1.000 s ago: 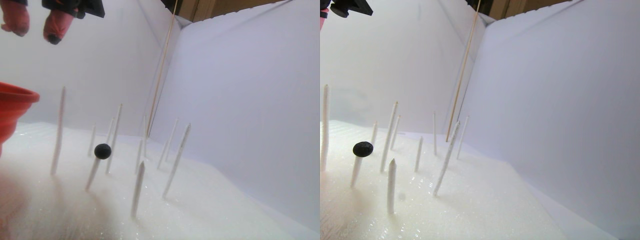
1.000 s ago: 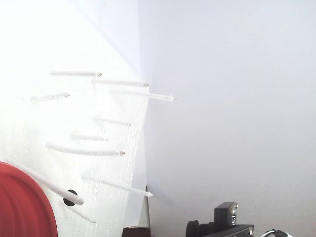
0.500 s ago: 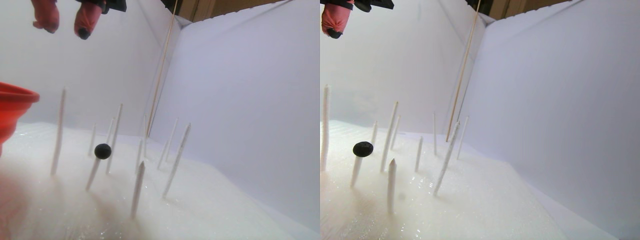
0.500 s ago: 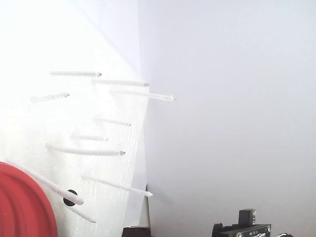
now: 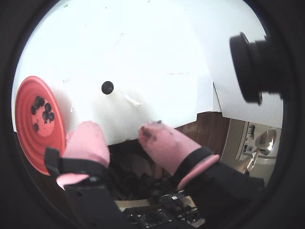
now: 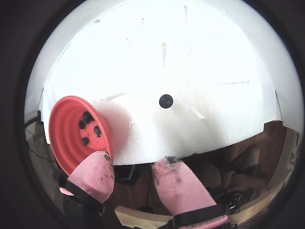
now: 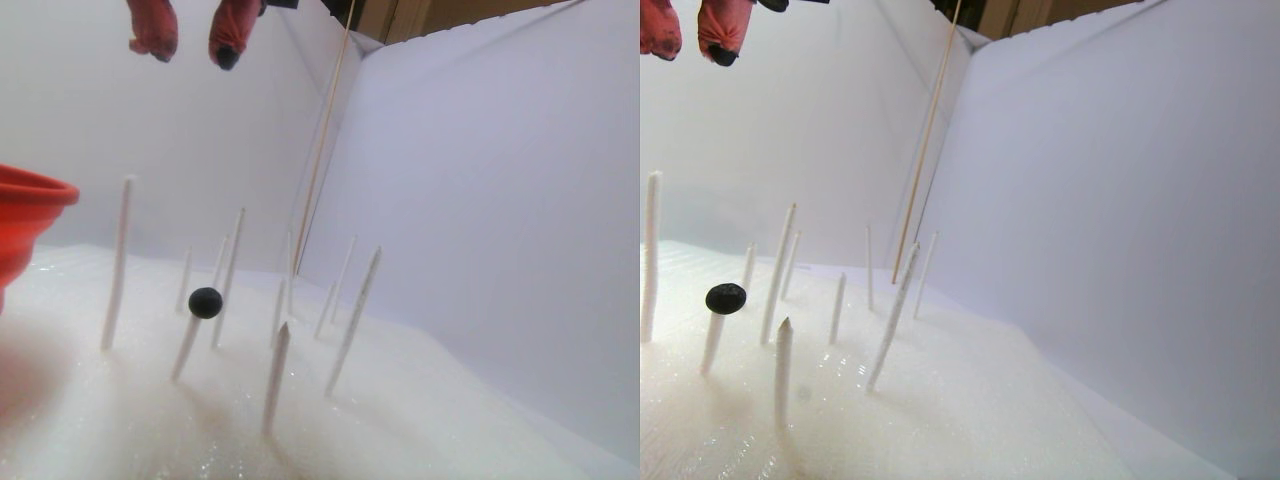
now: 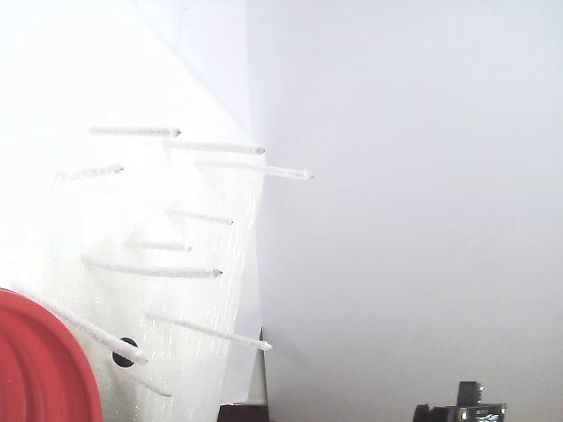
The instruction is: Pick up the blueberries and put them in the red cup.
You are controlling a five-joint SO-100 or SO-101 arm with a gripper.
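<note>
The gripper point(image 6: 136, 164) hangs high above the white foam board point(image 6: 200, 95), its pink fingers point(image 5: 167, 143) spread and holding nothing. One blueberry point(image 6: 166, 100) sits on a white stick point(image 7: 185, 345), to the right of the red cup point(image 6: 66, 131) in a wrist view. Several blueberries point(image 5: 42, 109) lie inside the cup.

One red cup point(image 6: 66, 129), four blueberries point(image 6: 87, 116) countable inside it in a wrist view, one more blueberry point(image 6: 166, 100) out on the white foam, roughly ten upright white sticks point(image 7: 118, 260), one thin wooden rod point(image 7: 325, 130), one gripper point(image 7: 190, 45), two pink fingertips point(image 7: 228, 35).
</note>
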